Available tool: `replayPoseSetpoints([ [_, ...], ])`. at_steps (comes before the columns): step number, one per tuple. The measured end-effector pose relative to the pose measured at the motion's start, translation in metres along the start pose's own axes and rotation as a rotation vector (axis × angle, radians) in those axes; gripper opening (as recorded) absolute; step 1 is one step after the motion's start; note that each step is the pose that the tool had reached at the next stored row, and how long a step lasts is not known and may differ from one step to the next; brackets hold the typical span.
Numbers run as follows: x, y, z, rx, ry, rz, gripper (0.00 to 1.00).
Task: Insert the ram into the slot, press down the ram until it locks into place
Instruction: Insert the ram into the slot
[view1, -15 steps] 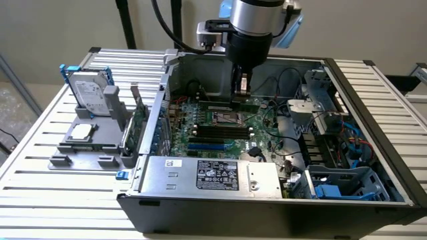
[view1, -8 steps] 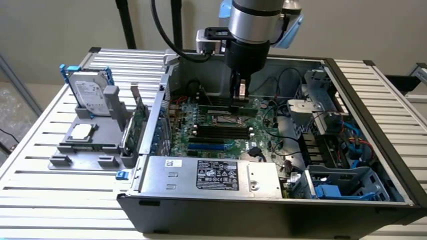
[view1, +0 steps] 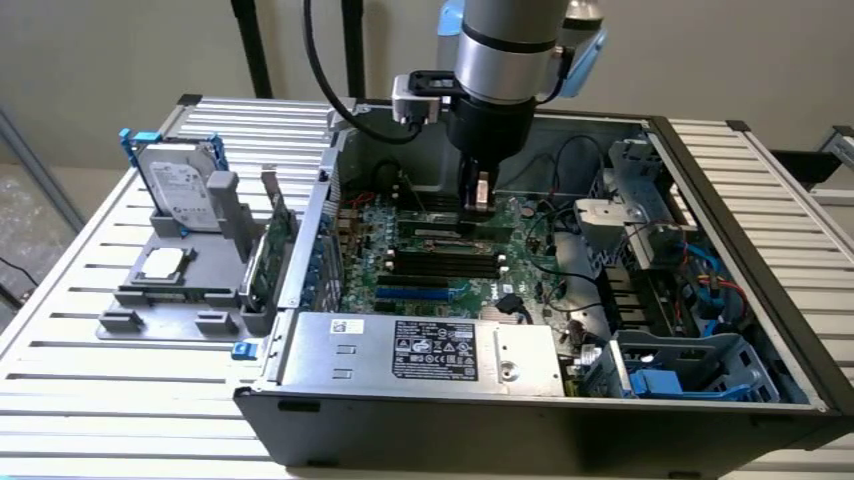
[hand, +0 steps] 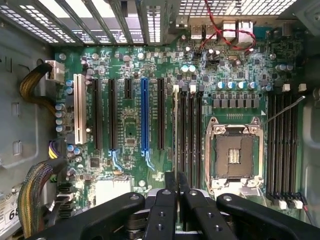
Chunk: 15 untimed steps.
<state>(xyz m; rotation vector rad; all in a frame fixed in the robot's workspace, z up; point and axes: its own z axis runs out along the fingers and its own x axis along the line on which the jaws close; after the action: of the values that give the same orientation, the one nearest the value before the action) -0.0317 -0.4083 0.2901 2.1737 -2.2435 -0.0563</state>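
My gripper (view1: 477, 203) reaches down into the open computer case (view1: 747, 300) over the motherboard (hand: 130, 125). In the wrist view its two black fingers (hand: 170, 181) are pressed together on the ram (hand: 175, 130), which I see edge-on as a thin pale strip running away from the fingertips. The gripper (hand: 176, 180) holds it upright along the slot at the edge of a bank of black memory slots (hand: 191, 135), on the side toward the blue socket. From outside the ram (view1: 434, 230) is a green strip beside the fingers. I cannot tell whether it is seated or latched.
An open CPU socket (hand: 234, 155) lies beside the slot bank, with a second bank of black slots (hand: 282, 145) beyond it. The blue socket (hand: 145, 117), braided cables (hand: 35, 185), the power supply (view1: 414, 350) and a drive cage (view1: 674, 375) crowd the case. A hard drive (view1: 187, 190) stands outside.
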Motion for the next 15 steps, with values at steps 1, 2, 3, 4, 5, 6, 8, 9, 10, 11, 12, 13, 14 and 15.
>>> replayPoseSetpoints([
  [1, 0.0, -0.0001, 0.0017, -0.0001, 0.0002, -0.001, 0.13],
  [2, 0.0, -0.0001, 0.0037, -0.0001, 0.0003, -0.002, 0.13],
  [3, 0.0, -0.0002, 0.0055, -0.0001, 0.0003, -0.003, 0.13],
  [4, 0.0, -0.0003, 0.0073, -0.0002, 0.0004, -0.004, 0.13],
  [5, 0.0, -0.0003, 0.0092, 0.0, 0.0002, -0.005, 0.13],
  [6, 0.0, -0.0004, 0.0109, -0.0001, 0.0004, -0.007, 0.13],
  [8, 0.0, -0.0005, 0.0146, -0.0002, 0.0005, -0.009, 0.13],
  [9, 0.0, -0.0006, 0.0163, -0.0002, 0.0006, -0.01, 0.13],
  [10, 0.0, -0.0007, 0.0182, -0.0002, 0.0005, -0.011, 0.13],
  [11, 0.0, -0.0008, 0.02, -0.0002, 0.0007, -0.013, 0.13],
  [12, 0.0, -0.0008, 0.0219, -0.0002, 0.0007, -0.014, 0.13],
  [13, 0.0, -0.0009, 0.0237, -0.0003, 0.0008, -0.016, 0.13],
  [14, -0.001, -0.0009, 0.0254, -0.0003, 0.0008, -0.017, 0.13],
  [15, -0.001, -0.001, 0.0274, -0.0003, 0.0008, -0.018, 0.13],
])
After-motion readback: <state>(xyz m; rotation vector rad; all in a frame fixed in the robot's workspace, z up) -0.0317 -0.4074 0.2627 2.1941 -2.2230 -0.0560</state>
